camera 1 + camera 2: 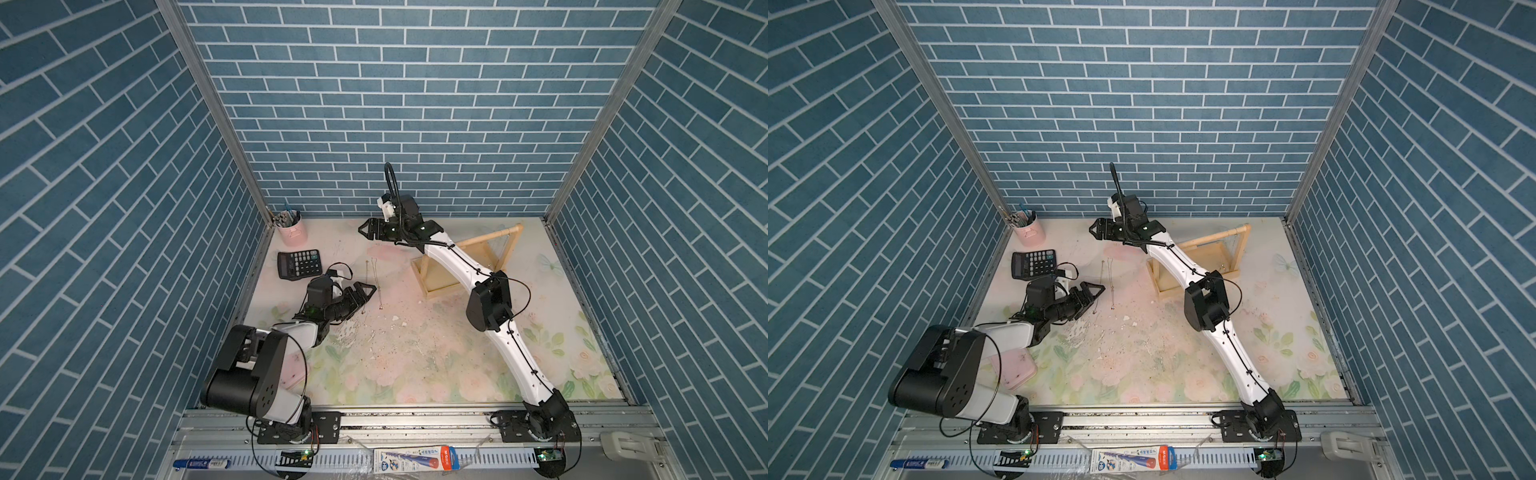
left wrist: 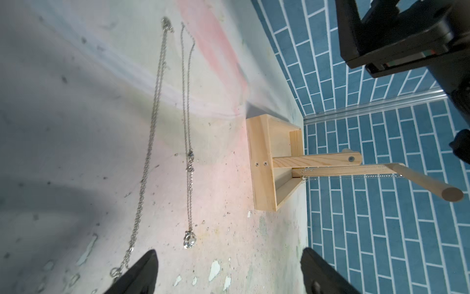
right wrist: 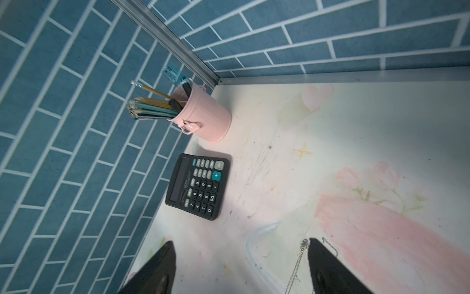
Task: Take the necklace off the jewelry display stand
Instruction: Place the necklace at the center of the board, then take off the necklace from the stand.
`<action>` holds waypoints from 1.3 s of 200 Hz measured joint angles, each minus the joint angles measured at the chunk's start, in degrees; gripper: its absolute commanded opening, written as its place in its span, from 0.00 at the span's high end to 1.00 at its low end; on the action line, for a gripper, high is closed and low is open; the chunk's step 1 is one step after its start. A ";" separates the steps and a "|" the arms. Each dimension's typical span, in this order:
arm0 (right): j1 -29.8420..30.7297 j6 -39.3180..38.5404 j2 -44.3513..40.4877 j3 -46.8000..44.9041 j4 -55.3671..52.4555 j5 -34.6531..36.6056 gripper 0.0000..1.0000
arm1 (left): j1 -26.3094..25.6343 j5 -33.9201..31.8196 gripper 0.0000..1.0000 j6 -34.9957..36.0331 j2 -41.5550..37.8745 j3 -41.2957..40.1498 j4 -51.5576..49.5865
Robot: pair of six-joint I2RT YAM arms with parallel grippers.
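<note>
Both sets of jaws stand wide open and hold nothing. The left gripper (image 2: 229, 252) is low over the tabletop left of centre, and the right gripper (image 3: 241, 240) is near the middle of the far edge. Two necklaces lie flat between the calculator (image 1: 300, 264) and the jewelry display stand (image 2: 262, 183). They are a plain chain (image 2: 151, 127) and a pendant chain (image 2: 190, 160), side by side, with their long axes running from far edge toward near edge. A chain end shows just beside one right fingertip, ungripped. The stand sits toward the far right corner. A third necklace (image 2: 379, 176) hangs from its dowel bar (image 1: 494, 234), close to the post nearer that corner; on which side of that post cannot be told. The bar runs slantwise from the stand's left end toward the far right corner, so the loop probably has to leave along that axis. The stand lies straight ahead of the left jaws, toward the right edge. The right jaws face the far left corner, away from the stand, and the right forearm crosses over the stand's left end. Judgement: the left arm is already aligned, while the right arm would have to turn round first.
</note>
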 measured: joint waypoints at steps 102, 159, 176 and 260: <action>-6.29 -5.38 -27.10 -21.16 -4.33 1.90 0.09 | -2.54 -7.63 0.01 14.75 -15.52 24.79 -36.89; -12.46 -7.45 -40.70 -39.08 -4.15 4.92 0.06 | -10.80 -18.75 0.01 24.63 -13.84 41.83 -52.72; -14.12 -8.26 -43.12 -41.77 -4.44 6.21 0.06 | -14.05 -23.34 0.01 27.91 -12.11 46.16 -56.15; -20.52 -15.82 -51.60 -49.77 -7.67 15.23 0.01 | -26.29 -41.05 0.01 42.86 5.33 70.69 -67.19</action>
